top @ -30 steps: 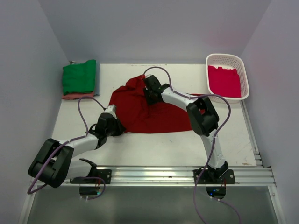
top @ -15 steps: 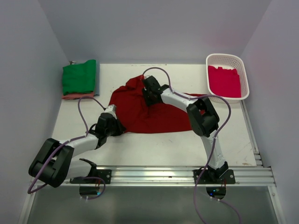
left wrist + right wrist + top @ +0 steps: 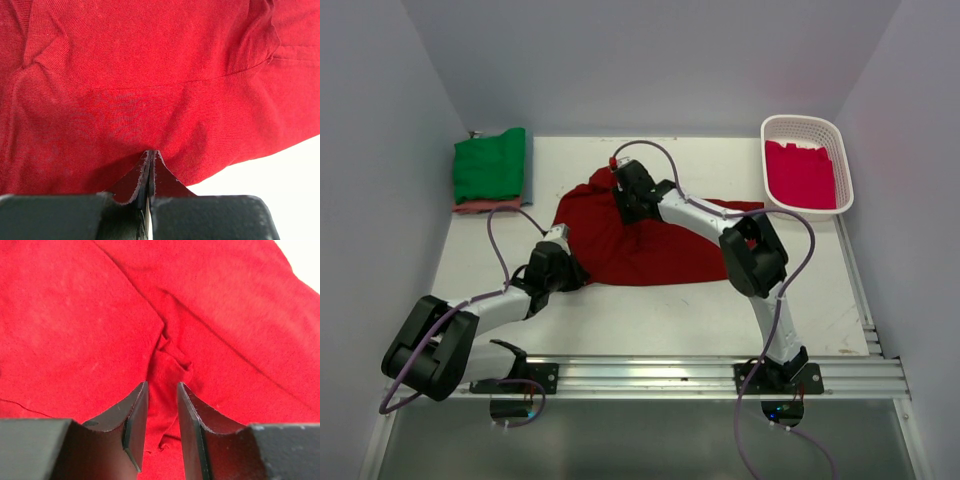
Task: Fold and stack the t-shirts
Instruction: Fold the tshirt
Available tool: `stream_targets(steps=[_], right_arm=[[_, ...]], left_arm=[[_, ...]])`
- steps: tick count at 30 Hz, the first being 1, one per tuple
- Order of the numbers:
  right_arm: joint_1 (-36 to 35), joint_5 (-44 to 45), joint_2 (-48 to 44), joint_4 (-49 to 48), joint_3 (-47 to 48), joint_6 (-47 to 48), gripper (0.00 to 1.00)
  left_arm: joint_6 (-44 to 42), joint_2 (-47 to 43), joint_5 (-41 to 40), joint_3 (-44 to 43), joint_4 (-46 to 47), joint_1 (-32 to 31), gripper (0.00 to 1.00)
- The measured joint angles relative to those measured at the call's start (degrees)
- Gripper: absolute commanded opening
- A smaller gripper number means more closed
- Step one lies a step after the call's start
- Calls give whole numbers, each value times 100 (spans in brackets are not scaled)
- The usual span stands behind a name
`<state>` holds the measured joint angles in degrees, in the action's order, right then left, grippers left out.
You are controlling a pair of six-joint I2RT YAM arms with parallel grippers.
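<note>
both grippers on the dark red shirt

the dark red shirt (image 3: 645,250) lies rumpled and unfolded in the middle of the table (image 3: 670,320). the left gripper (image 3: 568,268) sits at its near left corner, and the wrist view shows the jaws pressed tight together on the shirt's edge (no gap between them). the right gripper (image 3: 625,197) is at the shirt's far side, near its top. its fingers (image 3: 137,410) stand partly open with a raised ridge of the cloth visible between them, and creases run out from that spot.

a folded green shirt (image 3: 490,165) rests on a folded pink shirt (image 3: 480,206) at the far left corner. a crimson shirt (image 3: 800,172) lies in the white basket (image 3: 807,122) at the far right.
</note>
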<state>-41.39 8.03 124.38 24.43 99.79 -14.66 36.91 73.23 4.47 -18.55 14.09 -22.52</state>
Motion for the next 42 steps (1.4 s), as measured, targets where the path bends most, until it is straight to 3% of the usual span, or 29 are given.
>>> stream_targets(steps=[32, 42], right_arm=[[9, 553, 361, 306, 284, 11, 25], [9, 599, 393, 415, 284, -22, 5]], left_arm=[[0, -7, 0, 0, -2, -2, 0], [0, -7, 0, 0, -2, -2, 0]])
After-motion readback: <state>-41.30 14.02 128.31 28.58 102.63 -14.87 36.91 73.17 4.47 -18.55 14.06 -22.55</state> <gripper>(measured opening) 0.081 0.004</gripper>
